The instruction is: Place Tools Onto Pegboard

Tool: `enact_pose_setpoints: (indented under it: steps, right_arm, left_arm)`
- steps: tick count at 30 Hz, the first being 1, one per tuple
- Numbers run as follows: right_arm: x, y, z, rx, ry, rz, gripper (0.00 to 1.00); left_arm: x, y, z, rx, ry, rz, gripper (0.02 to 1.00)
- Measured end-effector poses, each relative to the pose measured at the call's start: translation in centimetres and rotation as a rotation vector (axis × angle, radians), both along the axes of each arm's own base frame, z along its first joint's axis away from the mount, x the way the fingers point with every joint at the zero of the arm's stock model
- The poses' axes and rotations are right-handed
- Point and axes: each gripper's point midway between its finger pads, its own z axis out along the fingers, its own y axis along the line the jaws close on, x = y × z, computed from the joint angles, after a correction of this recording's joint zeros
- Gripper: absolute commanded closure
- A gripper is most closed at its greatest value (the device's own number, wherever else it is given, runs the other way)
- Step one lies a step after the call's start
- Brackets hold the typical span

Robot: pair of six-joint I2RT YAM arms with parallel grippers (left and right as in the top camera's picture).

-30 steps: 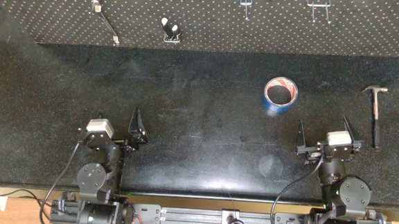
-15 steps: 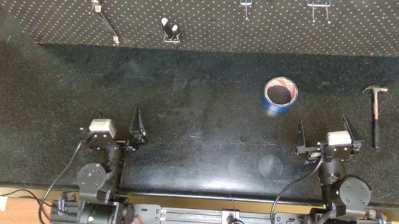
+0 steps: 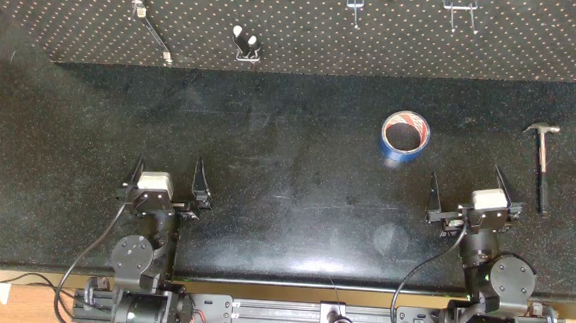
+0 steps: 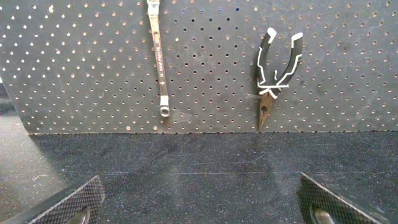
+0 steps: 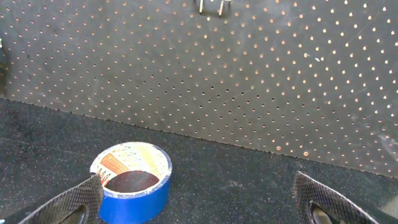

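Top view: one tape roll (image 3: 406, 136), one hammer (image 3: 542, 169)

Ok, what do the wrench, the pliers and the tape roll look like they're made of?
Wrench: bare steel, likely, from its silvery sheen. Pliers: dark metal nose; handles look like matte black plastic or rubber with white trim. Tape roll: smooth blue tape, probably plastic-backed; can't be sure.

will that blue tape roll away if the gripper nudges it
Probably not: the tape roll lies flat, hole up, so a nudge should slide it rather than roll it. It looks stiff and fairly light, being a hollow ring.
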Motion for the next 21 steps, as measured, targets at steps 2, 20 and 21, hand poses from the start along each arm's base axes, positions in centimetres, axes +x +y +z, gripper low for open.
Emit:
enact_pose_setpoints:
  steps: [2, 20, 21]
  right_arm:
    - [0.0, 0.0, -0.02, 0.0, 0.0, 0.0, 0.007]
    - [0.07, -0.24, -0.03, 0.064, 0.012, -0.018, 0.007]
    - [0.24, -0.27, 0.22, 0.111, 0.021, -0.022, 0.005]
  left_arm:
    - [0.0, 0.0, 0.0, 0.0, 0.0, 0.0, 0.023]
    - [0.0, 0.0, 0.0, 0.0, 0.0, 0.0, 0.02]
    - [0.0, 0.0, 0.0, 0.0, 0.0, 0.0, 0.023]
